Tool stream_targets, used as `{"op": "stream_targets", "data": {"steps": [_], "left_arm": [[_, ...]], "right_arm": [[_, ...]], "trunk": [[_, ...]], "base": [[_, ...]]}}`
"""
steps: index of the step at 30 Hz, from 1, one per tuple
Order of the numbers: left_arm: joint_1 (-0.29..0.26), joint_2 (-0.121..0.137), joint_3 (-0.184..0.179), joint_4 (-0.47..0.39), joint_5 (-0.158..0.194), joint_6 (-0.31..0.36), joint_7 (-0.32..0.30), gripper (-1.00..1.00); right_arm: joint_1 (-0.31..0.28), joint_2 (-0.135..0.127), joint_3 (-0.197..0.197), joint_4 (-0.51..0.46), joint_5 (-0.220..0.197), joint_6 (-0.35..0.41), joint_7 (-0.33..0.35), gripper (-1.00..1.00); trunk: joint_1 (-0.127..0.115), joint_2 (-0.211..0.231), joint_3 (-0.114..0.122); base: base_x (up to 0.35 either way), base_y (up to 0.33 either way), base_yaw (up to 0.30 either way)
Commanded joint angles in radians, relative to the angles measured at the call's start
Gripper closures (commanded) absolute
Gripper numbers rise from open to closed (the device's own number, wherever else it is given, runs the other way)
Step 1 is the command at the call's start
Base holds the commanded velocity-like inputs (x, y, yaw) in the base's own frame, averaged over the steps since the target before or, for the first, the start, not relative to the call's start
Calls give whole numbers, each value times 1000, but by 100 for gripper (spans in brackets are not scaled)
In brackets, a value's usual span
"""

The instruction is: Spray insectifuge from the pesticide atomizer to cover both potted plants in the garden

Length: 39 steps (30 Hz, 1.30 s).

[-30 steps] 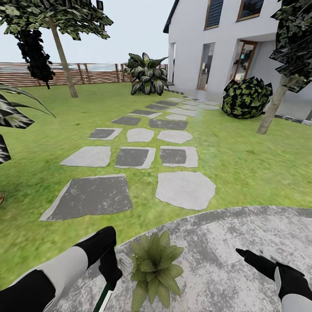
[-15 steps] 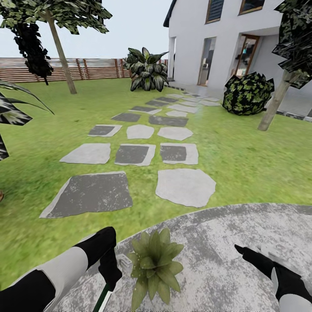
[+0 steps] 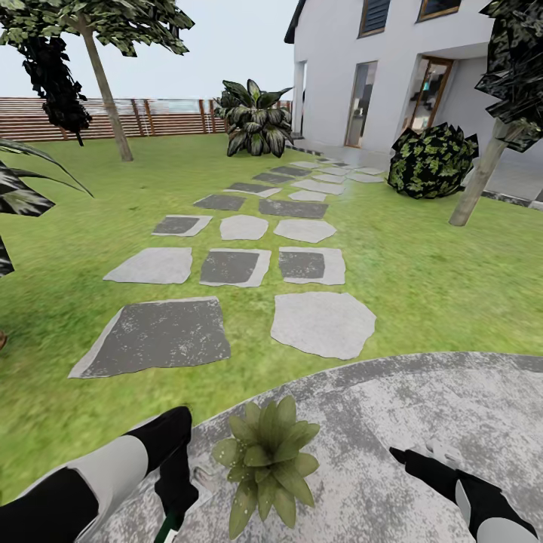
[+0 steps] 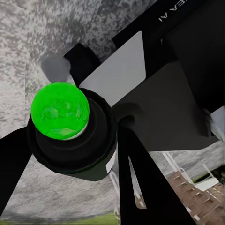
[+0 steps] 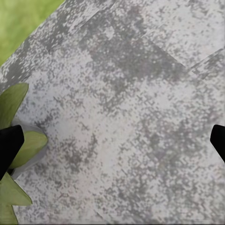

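At the head view's lower left, the left gripper (image 3: 177, 494) is clamped around the spray bottle (image 3: 167, 526), apparently pointing down, just beside the potted plant (image 3: 265, 458) on the patio (image 3: 392, 422). The right gripper (image 3: 403, 457), lower right, hangs spread and empty.

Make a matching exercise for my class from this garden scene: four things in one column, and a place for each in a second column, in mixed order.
Things:
1. potted plant
2. stepping stones
3. wooden fence
4. white house

Places:
A. far edge of the lawn
B. on the round paved patio
C. across the lawn
D. far right, behind a bush

Pairs: 1-B, 2-C, 3-A, 4-D
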Motion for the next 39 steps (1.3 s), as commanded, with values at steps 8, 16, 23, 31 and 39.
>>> {"op": "stream_targets", "data": {"steps": [8,16,23,31,39], "left_arm": [[0,-38,5,-5,-10,8,-10,100],[0,-98,3,-3,-9,10,-11,100],[0,-95,4,45,-9,8,-11,100],[0,-95,3,47,-9,8,-11,100],[0,-95,3,46,-10,8,-11,100]], "right_arm": [[-1,0,-10,-1,6,8,7,-100],[-1,0,-10,-1,6,10,7,-100],[-1,-1,-10,-1,6,11,6,-100],[-1,-1,-9,-1,7,11,8,-100],[-1,-1,-8,-1,8,11,7,-100]], "trunk": [[0,0,-1],[0,0,-1],[0,0,-1],[0,0,-2],[0,0,-3]], "base": [[0,0,0],[0,0,-1],[0,0,-124],[-8,0,-27],[-259,0,-10]]}}
